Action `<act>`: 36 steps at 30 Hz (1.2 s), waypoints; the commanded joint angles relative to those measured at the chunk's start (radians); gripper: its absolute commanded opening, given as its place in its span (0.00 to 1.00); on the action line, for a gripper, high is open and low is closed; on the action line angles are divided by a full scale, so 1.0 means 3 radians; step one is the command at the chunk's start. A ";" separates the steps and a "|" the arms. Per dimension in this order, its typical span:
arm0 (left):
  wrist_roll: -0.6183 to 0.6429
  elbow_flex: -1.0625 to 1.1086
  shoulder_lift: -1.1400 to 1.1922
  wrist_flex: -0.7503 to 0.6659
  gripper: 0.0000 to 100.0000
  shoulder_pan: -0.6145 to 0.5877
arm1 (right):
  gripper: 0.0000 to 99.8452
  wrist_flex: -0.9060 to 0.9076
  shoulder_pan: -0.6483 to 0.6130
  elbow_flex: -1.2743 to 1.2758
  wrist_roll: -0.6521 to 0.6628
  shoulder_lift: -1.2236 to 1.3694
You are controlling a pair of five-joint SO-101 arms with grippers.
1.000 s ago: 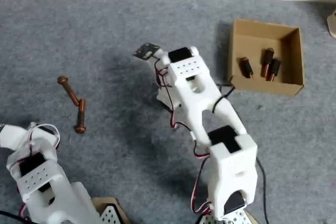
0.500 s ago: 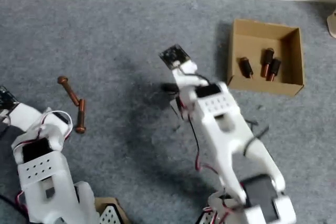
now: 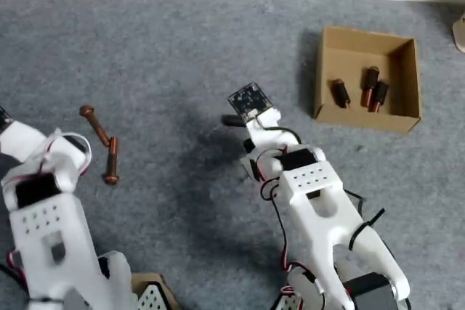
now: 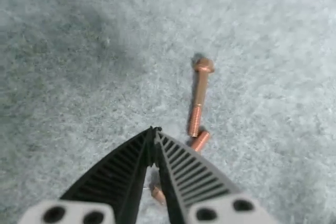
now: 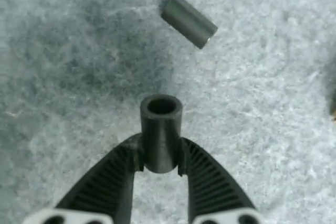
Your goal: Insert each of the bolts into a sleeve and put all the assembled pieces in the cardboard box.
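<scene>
The left arm [image 3: 43, 215] sits in the lower left corner of the high view. It is bent, and its wrist points up toward the left edge. In the left wrist view, the left gripper [image 4: 154, 132] has its two fingers pressed tight together with nothing between them. Just to the right of this arm, two bolts lie on the grey table [image 3: 145, 49]. The slanted bolt [image 3: 94, 125] is higher up, and the straight bolt [image 3: 111, 159] is below it, with their ends almost touching.

The right arm [image 3: 320, 201] comes up from the bottom of the frame and leans toward the middle. In the right wrist view, the right gripper [image 5: 160, 153] squeezes a dark sleeve [image 5: 161, 129] between its fingers, and the sleeve's round hole faces the camera. A second sleeve [image 5: 188, 19] lies flat on the table near it.

The cardboard box [image 3: 363, 120] sits in the upper right, well apart from the bolts. Three assembled pieces [image 3: 370, 85] lie inside it.
</scene>
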 commanded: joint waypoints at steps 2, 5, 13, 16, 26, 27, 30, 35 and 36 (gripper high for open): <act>-0.0005 -0.0611 0.0857 0.0015 0.01 0.0038 | 0.01 -0.0217 -0.0100 -0.0023 -0.0010 -0.0166; 0.0015 -0.0974 0.1312 0.0000 0.01 -0.0033 | 0.01 -0.0222 -0.0100 -0.0023 -0.0010 -0.0166; 0.0251 -0.1788 0.2299 -0.0005 0.01 0.0008 | 0.01 -0.0222 -0.0136 -0.0018 -0.0005 -0.0166; 0.0368 -0.1992 0.2514 -0.0005 0.02 0.0008 | 0.01 -0.0222 -0.0136 -0.0018 -0.0005 -0.0166; 0.0557 -0.2171 0.2851 -0.0031 0.02 0.0202 | 0.01 -0.0207 -0.0120 0.0151 0.0210 -0.0187; 0.0557 -0.2161 0.2892 -0.0097 0.02 0.0248 | 0.01 -0.0207 -0.0115 0.0151 0.0215 -0.0171; 0.0537 -0.2146 0.3061 -0.0322 0.02 0.0345 | 0.01 -0.0202 -0.0115 0.0187 0.0215 -0.0166; 0.0542 -0.2171 0.3281 -0.0368 0.11 0.0376 | 0.01 0.0003 -0.0130 0.0151 0.0205 -0.0197; 0.0547 -0.2171 0.3312 -0.0363 0.14 0.0376 | 0.01 0.0033 -0.0130 0.0151 0.0199 -0.0197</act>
